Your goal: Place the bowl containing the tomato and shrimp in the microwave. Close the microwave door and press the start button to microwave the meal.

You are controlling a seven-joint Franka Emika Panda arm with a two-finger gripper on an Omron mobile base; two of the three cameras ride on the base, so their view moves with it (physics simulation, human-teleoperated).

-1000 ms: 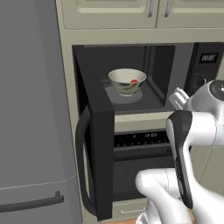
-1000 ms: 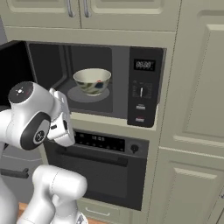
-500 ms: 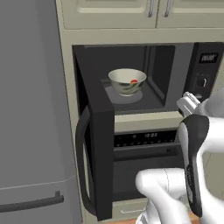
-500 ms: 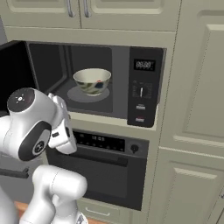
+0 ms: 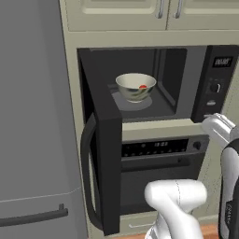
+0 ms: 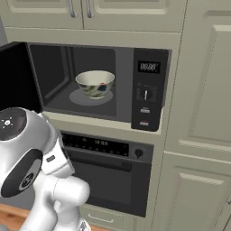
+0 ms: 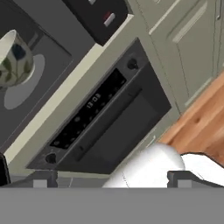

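Bowl (image 5: 136, 87) inside microwave (image 6: 149, 90), door (image 5: 103, 154) open; jaws apart, empty, well clear of bowl.

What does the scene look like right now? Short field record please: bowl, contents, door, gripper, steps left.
bowl: the bowl sits on the round plate inside the microwave
contents: the tomato shows red inside the bowl; shrimp too small to tell
door: the microwave door stands swung open to the left
gripper: the gripper is open, empty, outside the cavity, looking at the oven below
steps left: close door, press start
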